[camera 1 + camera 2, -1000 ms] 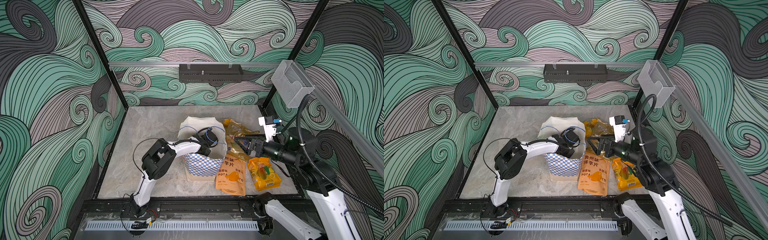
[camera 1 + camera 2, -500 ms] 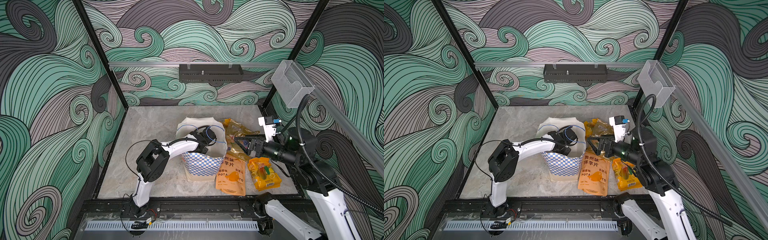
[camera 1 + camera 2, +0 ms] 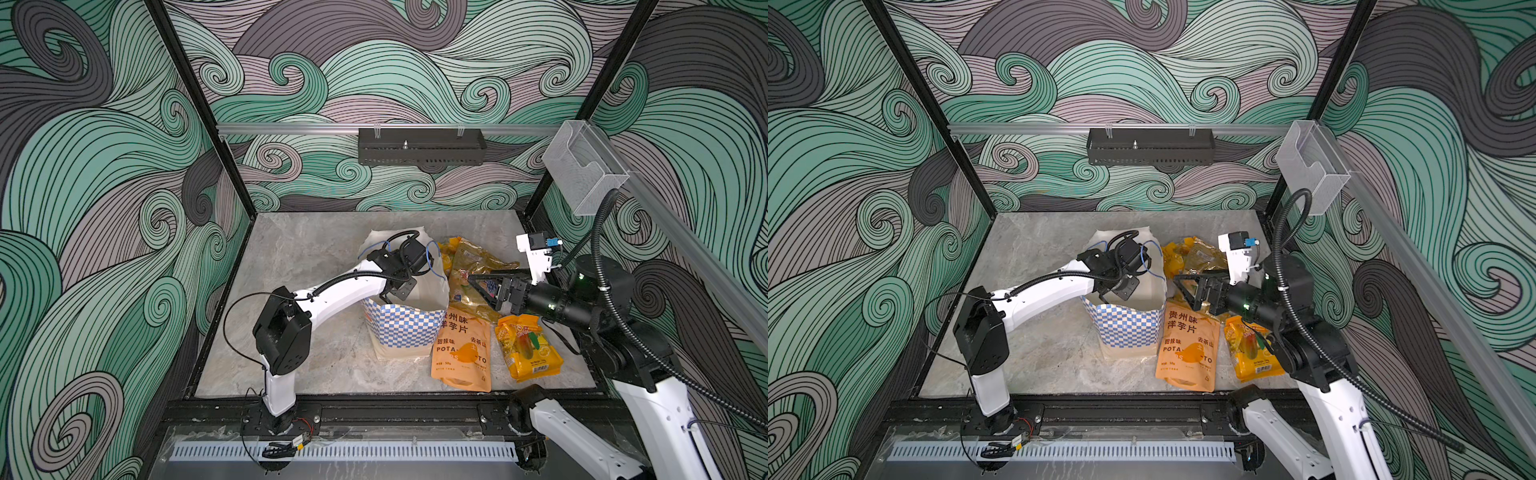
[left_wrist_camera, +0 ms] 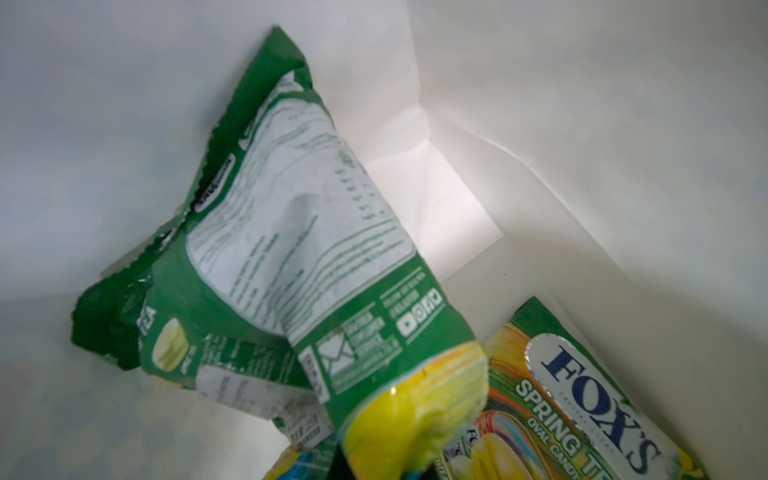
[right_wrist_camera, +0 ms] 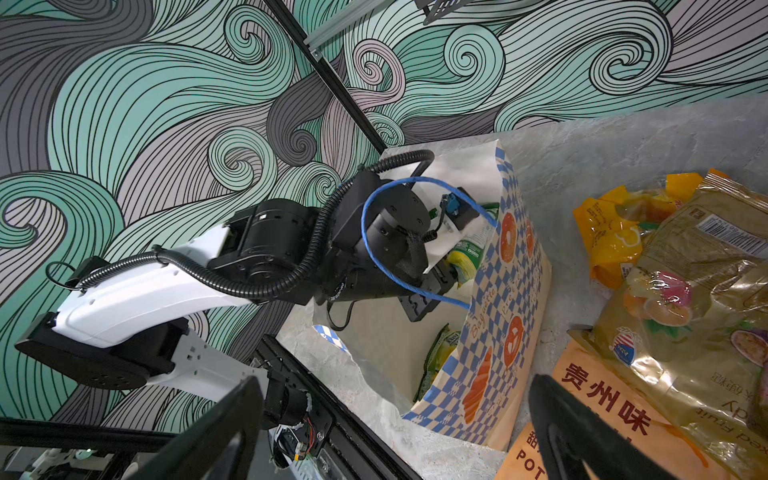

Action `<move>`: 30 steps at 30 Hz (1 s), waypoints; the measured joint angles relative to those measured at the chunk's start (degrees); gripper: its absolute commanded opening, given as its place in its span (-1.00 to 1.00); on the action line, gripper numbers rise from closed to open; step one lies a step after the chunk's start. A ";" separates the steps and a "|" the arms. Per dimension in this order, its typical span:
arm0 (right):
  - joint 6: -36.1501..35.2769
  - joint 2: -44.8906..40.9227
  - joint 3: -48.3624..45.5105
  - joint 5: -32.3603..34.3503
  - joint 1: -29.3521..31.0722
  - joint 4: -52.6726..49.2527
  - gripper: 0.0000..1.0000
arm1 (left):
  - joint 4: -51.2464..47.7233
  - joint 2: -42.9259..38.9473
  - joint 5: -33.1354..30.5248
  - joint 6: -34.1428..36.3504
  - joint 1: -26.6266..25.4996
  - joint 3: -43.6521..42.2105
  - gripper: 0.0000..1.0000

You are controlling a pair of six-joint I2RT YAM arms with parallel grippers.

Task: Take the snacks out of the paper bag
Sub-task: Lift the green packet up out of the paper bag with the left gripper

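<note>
The green packet (image 4: 316, 232) is inside the paper bag (image 3: 405, 328), at the middle of the table (image 3: 316, 257); its long axis stands steep, yellow end up at the left gripper (image 5: 436, 286), serrated green end pointing to the bag's floor; the jaws are pinched narrow on that yellow end, I believe. The step in hand is lifting it out; next it needs a straight rise clear of the bag. The right gripper (image 3: 478, 286) hangs wide and empty, just right of the bag.

We see soft, even light and faint shadows in both top views. Inside the bag (image 4: 582, 104) light glows white; the near packet (image 4: 316, 232) is blurred.
</note>
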 measured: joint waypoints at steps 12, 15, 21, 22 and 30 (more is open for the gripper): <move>0.00 -0.02 0.00 0.00 0.00 -0.02 0.99 | 0.46 -7.43 -1.16 1.68 0.52 2.58 -1.00; 0.00 -0.02 0.00 0.00 0.00 -0.02 0.99 | 1.44 -9.57 -1.14 1.70 0.57 2.58 -1.00; 0.00 -0.02 0.00 0.00 0.00 -0.04 0.99 | 1.60 -11.26 -1.16 2.10 0.81 3.52 -1.00; 0.00 -0.02 0.00 0.00 0.00 -0.02 0.99 | 1.60 -11.39 -1.16 2.19 0.83 3.82 -1.00; 0.07 -0.02 0.00 -0.02 0.00 -0.07 0.99 | 2.97 -16.87 2.21 2.34 1.07 5.75 -1.00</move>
